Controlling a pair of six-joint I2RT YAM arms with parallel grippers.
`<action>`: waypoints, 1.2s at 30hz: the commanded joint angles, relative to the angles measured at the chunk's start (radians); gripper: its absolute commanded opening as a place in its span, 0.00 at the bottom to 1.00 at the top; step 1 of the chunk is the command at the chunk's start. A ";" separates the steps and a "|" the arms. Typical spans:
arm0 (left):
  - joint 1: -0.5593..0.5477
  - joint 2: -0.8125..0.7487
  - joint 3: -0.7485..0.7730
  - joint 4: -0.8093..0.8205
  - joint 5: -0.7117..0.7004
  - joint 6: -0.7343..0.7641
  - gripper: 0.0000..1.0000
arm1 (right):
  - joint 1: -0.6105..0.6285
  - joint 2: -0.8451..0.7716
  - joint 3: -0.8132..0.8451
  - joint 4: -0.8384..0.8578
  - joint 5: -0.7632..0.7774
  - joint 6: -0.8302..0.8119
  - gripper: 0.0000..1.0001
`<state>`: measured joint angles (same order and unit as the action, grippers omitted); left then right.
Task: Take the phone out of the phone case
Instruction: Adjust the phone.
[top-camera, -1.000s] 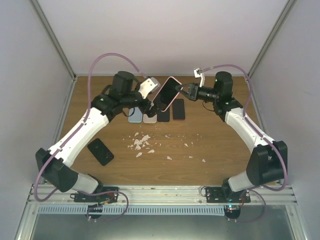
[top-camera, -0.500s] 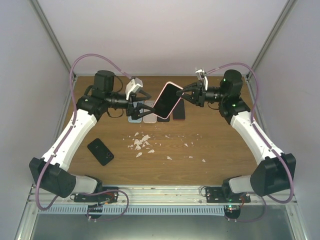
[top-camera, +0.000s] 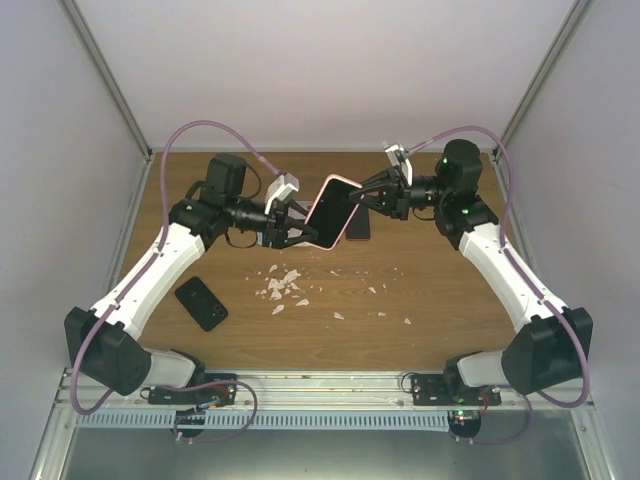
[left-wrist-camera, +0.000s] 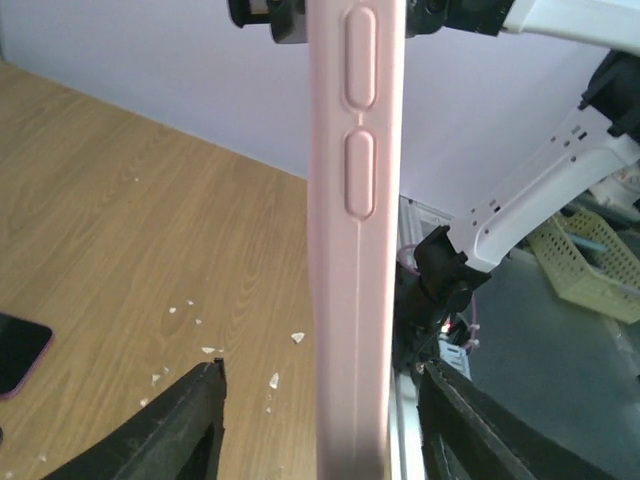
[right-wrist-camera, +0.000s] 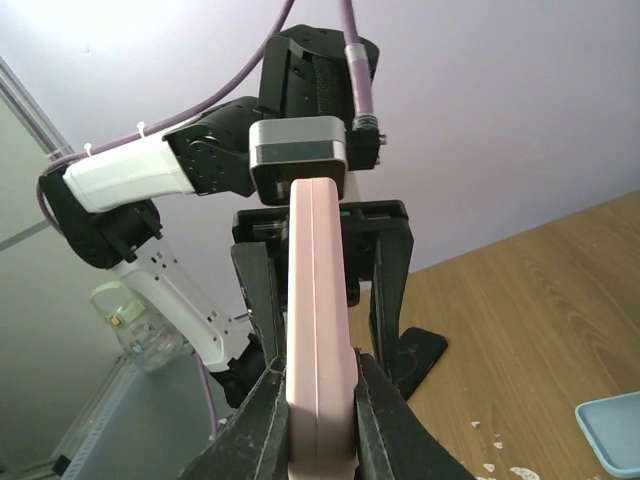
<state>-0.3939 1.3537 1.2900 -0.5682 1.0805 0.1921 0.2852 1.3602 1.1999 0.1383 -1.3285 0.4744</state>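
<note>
Top external view: the phone is held in the air at frame centre, above the back of the wooden worktop. Its dark screen is turned toward the camera. It is tilted, with the top end leaning right. A pale pink rim is seen round the whole screen, so the phone case is noted as still on.

Left wrist view: the case is seen edge-on as a tall, matte pink strip. Two raised oval button covers are moulded into its upper part, and a fine seam runs down below them. The left jaws are apart and straddle the case. The left fingers stand on either side of it with a gap showing on each side.

Right wrist view: the right jaws are clamped on the case's near end. The right fingers are pressed flat against both pink faces.

On the worktop, a second phone lies face down at lower left. White fragments are scattered just right of it, below the held phone.
</note>
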 joint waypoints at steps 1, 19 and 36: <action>-0.026 0.007 -0.001 0.074 0.035 -0.018 0.47 | 0.014 -0.027 0.039 0.033 -0.035 0.001 0.00; -0.043 -0.010 -0.096 0.478 0.011 -0.412 0.00 | 0.017 0.043 0.061 0.066 0.117 0.143 0.51; -0.011 0.003 -0.145 0.605 -0.051 -0.553 0.00 | 0.068 0.065 -0.015 0.146 0.192 0.264 0.32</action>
<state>-0.4137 1.3685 1.1587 -0.0830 1.0363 -0.3359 0.3443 1.4311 1.1889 0.2687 -1.1599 0.7349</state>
